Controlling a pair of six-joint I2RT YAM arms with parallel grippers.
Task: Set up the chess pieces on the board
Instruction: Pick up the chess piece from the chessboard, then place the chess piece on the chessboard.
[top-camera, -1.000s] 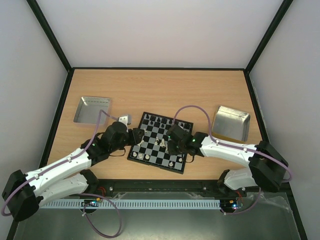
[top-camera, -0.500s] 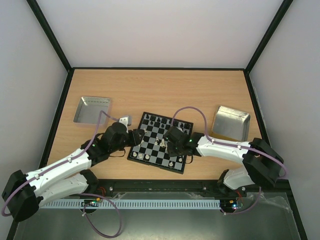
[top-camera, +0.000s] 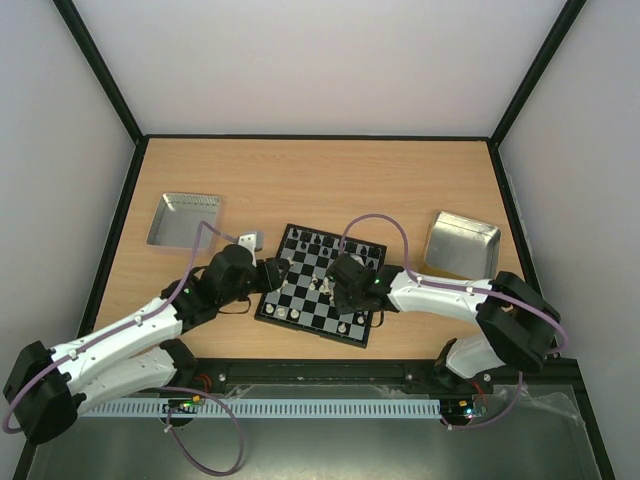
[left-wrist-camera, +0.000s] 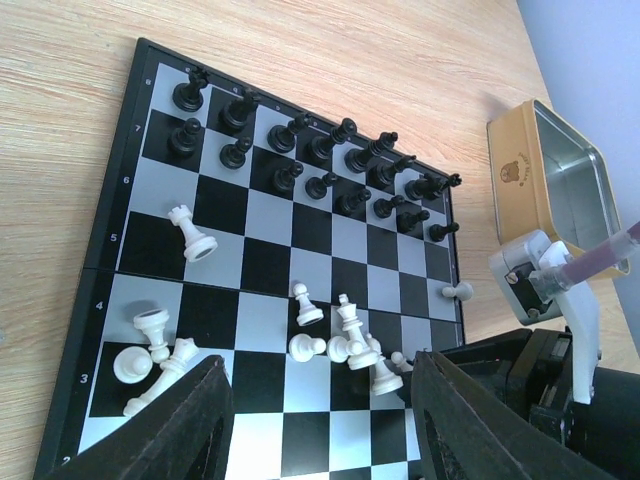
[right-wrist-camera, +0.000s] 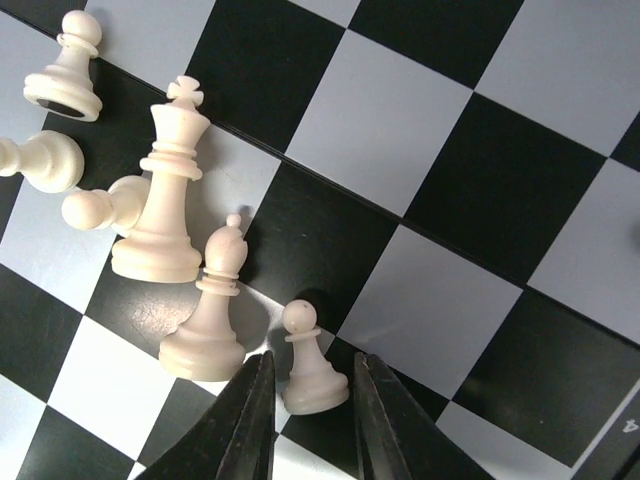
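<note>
Inside the right claw (right-wrist-camera: 311, 418) stands a white pawn (right-wrist-camera: 310, 375).

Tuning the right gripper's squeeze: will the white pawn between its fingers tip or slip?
Likely tippy: the pawn stands tall on a small base, and other white pieces lie toppled. Its glossy, tapered stem may slip from the right gripper.
</note>
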